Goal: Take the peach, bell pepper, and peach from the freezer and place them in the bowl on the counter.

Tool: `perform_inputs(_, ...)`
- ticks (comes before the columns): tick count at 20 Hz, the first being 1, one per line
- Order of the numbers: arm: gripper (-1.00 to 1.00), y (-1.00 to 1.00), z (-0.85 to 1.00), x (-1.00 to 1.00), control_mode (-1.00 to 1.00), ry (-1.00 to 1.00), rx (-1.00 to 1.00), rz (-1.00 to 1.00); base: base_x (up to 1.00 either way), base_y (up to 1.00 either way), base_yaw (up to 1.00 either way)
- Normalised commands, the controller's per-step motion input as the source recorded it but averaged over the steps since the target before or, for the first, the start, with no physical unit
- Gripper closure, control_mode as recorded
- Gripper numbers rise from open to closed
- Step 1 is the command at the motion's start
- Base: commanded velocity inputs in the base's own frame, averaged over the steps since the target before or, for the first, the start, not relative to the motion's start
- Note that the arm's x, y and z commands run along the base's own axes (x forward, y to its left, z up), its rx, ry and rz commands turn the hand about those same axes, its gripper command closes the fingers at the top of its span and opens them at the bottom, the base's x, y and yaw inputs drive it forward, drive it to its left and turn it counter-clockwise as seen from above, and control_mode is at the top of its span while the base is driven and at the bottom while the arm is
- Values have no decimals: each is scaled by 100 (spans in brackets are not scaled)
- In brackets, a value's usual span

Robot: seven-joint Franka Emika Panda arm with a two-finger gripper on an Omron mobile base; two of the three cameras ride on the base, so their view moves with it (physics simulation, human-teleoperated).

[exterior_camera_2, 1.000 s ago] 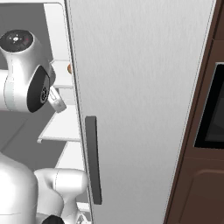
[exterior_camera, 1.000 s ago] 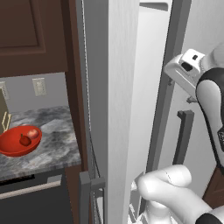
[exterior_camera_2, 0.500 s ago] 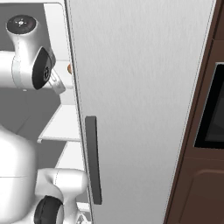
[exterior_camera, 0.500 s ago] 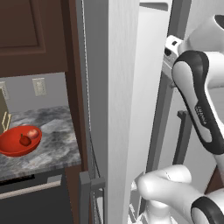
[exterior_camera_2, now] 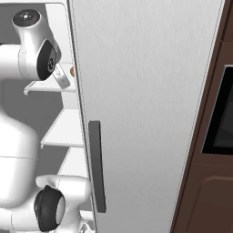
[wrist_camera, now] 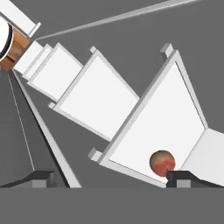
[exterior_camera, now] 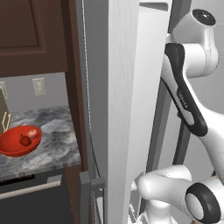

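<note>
Left base view: red bowl (exterior_camera: 17, 141) on counter (exterior_camera: 52, 148) at far left holds bell pepper (exterior_camera: 25, 140) and a peach (exterior_camera: 33, 133) | Right base view: freezer (exterior_camera_2: 63, 132) open, arm reaching in | Hand view: gripper (wrist_camera: 111, 178) spread wide, empty; second peach (wrist_camera: 162, 162) on white shelf (wrist_camera: 164, 124), just beside right fingertip (wrist_camera: 186, 177)

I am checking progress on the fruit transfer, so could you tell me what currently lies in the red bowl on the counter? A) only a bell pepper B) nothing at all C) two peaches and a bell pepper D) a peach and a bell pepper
D: the left base view shows the bowl holding one pale peach beside the darker bell pepper.
</note>
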Motion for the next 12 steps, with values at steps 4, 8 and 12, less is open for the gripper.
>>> perform_inputs(4,-100,11,0,40,-100,-5,1,-8,0,0,0)
perform_inputs(8,-100,1,0,57,-100,0,0,0,0,0,0)
perform_inputs(12,-100,12,0,58,-100,0,0,0,0,0,0)
